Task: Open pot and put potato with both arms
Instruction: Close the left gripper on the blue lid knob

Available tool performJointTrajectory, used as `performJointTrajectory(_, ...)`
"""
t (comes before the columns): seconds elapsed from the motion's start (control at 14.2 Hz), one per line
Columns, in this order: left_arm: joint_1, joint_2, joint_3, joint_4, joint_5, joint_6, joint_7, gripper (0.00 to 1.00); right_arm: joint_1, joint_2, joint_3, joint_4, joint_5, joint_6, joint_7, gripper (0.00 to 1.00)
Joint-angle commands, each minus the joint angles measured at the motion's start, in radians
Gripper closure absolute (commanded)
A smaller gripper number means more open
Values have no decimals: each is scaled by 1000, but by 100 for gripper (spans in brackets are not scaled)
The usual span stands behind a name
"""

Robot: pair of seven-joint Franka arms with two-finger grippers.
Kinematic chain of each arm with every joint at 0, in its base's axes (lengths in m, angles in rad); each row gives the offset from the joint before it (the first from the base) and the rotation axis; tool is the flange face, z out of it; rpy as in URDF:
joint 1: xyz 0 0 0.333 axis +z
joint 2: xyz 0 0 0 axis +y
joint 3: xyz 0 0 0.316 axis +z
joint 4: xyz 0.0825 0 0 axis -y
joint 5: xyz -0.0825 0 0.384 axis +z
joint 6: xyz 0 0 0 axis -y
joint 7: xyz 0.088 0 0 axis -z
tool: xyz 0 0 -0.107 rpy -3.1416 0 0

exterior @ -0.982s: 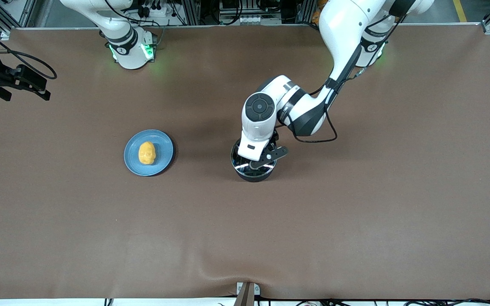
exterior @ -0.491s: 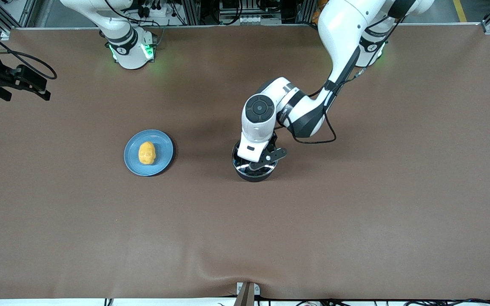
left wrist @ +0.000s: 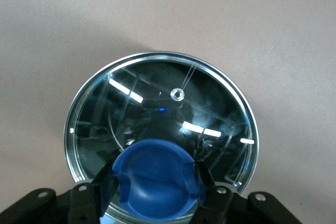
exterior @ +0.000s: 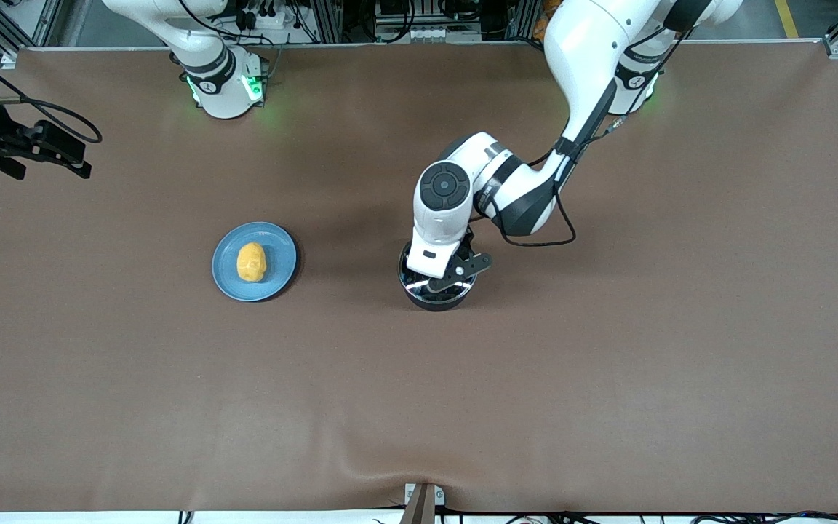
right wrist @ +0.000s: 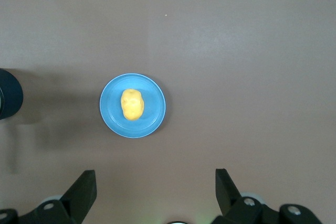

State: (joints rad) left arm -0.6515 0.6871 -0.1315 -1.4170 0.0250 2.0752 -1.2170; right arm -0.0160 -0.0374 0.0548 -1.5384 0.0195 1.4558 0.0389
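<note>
Left gripper (left wrist: pixel 155 182) jaws now clamped on lid knob (left wrist: pixel 156 177); right gripper (right wrist: pixel 155 187) jaws apart.

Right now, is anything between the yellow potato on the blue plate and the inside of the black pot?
Yes: the clear glass lid still covers the black pot, the left gripper shut on its blue knob. The bare table lies between the yellow potato and the pot.
</note>
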Motion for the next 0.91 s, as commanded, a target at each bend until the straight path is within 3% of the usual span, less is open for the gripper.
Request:
performJointTrajectory(0.0,15,-89,26,12,27,-98,-4,82,-12,8,8,14,16,-5,-13,0)
performJointTrajectory(0.28,85,-231,43,3,29,-188,112,82,-15,11,8,-24,74,5,16,0)
performJointTrajectory(0.49,153,-279,43,-14,29,-257,238,82,-9,10,8,-101,93,60,30,0)
performJointTrajectory(0.84,305,-398,38,-204,29,-206,497,82,5,10,13,-285,94,224,104,0)
